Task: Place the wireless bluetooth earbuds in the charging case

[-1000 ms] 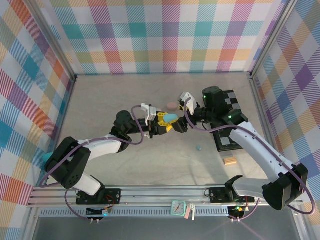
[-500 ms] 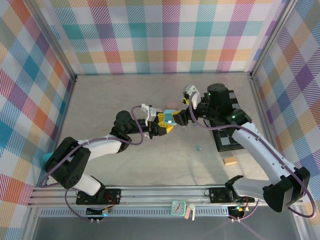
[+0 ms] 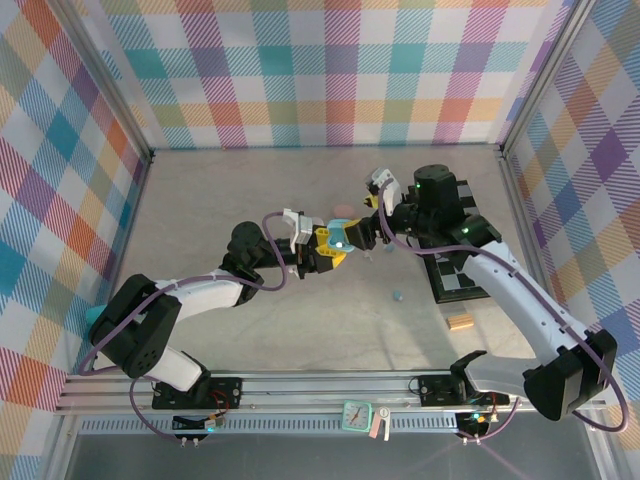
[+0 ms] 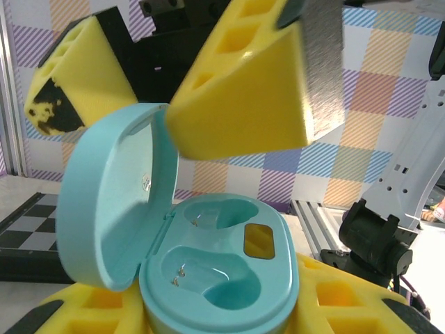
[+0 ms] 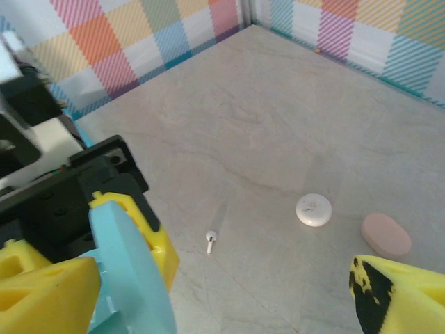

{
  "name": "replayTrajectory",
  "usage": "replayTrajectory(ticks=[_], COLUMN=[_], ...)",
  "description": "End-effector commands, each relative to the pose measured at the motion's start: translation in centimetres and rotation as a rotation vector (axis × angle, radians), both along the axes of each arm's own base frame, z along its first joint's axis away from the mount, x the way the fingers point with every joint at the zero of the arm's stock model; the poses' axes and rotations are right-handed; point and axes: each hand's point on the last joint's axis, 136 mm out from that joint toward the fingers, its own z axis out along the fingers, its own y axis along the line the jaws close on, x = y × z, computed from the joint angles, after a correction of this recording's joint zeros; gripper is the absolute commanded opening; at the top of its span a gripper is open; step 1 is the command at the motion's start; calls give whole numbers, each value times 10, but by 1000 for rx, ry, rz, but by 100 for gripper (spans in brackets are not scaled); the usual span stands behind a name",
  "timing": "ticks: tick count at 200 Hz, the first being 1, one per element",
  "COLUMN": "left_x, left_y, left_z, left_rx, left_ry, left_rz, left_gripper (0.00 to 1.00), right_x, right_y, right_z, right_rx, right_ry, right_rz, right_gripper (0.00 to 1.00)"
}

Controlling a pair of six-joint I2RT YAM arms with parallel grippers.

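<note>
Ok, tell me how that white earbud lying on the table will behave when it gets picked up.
The white earbud is tiny beside the white case, so probably very light and easily flicked away. Its smooth plastic looks likely to slip on the smooth table. The stem may stop it rolling far.

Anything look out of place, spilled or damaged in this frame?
Only loose pieces stand out. The light blue case, held open in the left tool, has both wells empty. A white earbud lies alone on the table, away from the white case, and a blue earbud lies loose too.
</note>
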Motion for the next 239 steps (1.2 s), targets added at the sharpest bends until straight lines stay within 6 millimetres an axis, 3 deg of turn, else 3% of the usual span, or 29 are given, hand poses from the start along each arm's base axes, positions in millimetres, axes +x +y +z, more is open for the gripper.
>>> replayTrajectory(ticks=[1,33,46,65,88,107,150,176,212,239], left_x=[-2,8,12,17,19,20,20,23,31,37], left_y=[6,15,20,26,29,29,30,31,32,39], left_z=[10,3,0,-4,-10,-14,-15,-15,-21,-19], left_rx=[-26,-23,-21,-13,26,64,108,116,133,121], left_ry=[-65,-54,-49,-45,-48,-61,-78,-80,-53,-49], left_rz=[19,62,82,108,132,142,153,171,199,237], left_gripper=[27,28,27,27,27,27,27,27,27,27], right_x=[-18,-22,-13,5,25,27,2,-16,-38,-48], right_y=[2,-13,-30,-59,-91,-108,-145,-156,-149,-145], right_z=[26,37,39,24,-27,-78,-166,-194,-222,-237], right_rx=[81,205,279,357,316,192,-129,-320,-555,-683], right_ry=[-59,-17,21,114,289,438,703,711,658,622], right_rz=[76,42,-30,-199,-438,-573,-799,-872,-888,-904], right_gripper=[94,95,95,94,92,90,85,84,82,75])
